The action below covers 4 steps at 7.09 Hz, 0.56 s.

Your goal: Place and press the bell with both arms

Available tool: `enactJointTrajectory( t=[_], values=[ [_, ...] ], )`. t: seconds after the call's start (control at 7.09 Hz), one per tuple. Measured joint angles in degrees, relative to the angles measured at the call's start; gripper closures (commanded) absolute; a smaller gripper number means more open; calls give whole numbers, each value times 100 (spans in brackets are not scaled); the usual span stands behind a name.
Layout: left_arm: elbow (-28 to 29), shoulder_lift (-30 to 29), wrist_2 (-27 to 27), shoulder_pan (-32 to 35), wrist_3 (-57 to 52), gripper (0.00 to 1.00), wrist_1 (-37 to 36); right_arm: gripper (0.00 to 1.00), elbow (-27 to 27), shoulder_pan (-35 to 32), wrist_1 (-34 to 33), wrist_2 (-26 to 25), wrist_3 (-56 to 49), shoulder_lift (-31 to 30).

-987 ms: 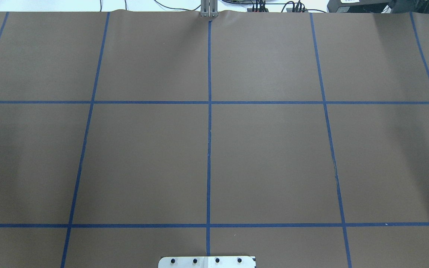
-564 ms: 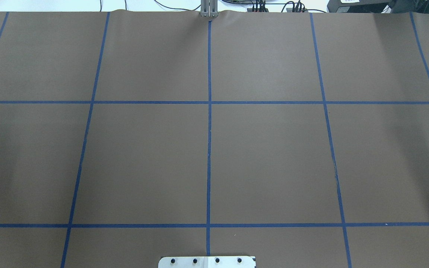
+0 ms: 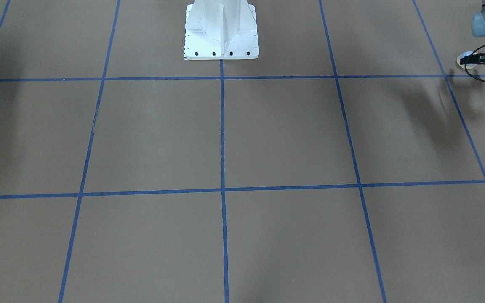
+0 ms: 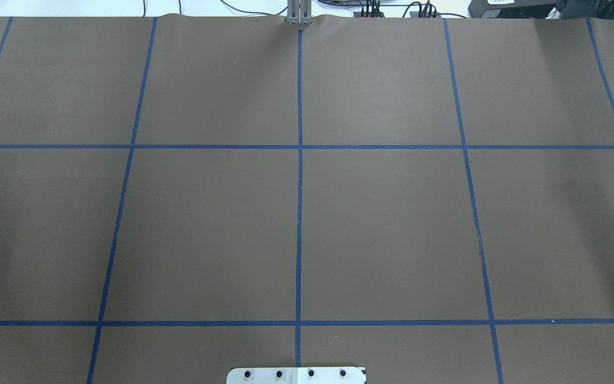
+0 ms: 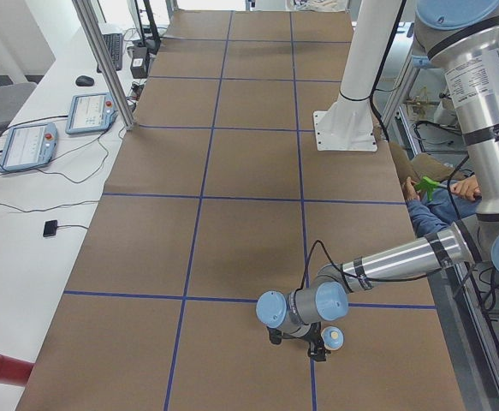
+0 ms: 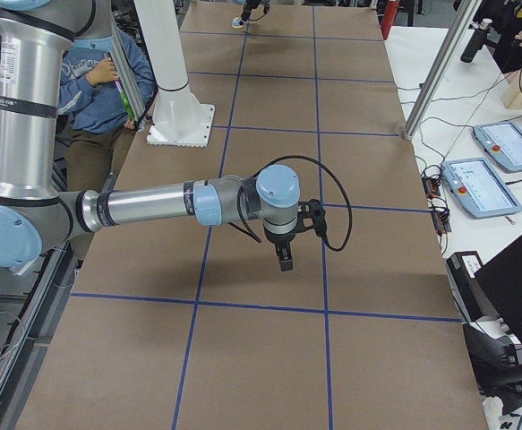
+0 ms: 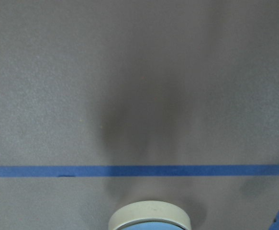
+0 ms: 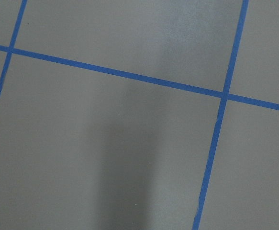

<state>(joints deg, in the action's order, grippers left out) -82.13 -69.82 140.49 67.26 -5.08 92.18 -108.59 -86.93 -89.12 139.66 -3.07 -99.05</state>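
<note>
The bell [image 3: 466, 59], light blue with a cream base, sits on the brown paper at the far right edge of the front-facing view. It also shows in the exterior left view [image 5: 333, 337], far off in the exterior right view [image 6: 240, 22], and at the bottom of the left wrist view [image 7: 149, 216]. My left gripper [image 3: 475, 60] is low at the bell, right beside it [image 5: 317, 349]; it is open. My right gripper [image 6: 285, 262] hangs point-down over the paper, far from the bell; it is open. The overhead view shows neither arm.
The white bolted pedestal [image 3: 221, 29] stands at the robot's side of the table [image 4: 296, 375]. Blue tape lines grid the brown paper [image 4: 299, 213]. A seated person [image 6: 99, 81] is behind the pedestal. Teach pendants [image 5: 26, 145] and cables lie on the white side bench.
</note>
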Motion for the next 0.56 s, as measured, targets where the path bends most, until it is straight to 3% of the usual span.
enactJointTrajectory(
  t=[0.56],
  values=[
    [103,3,104,-198,7,1,88,0,-5,6,0,0,0,0]
  ],
)
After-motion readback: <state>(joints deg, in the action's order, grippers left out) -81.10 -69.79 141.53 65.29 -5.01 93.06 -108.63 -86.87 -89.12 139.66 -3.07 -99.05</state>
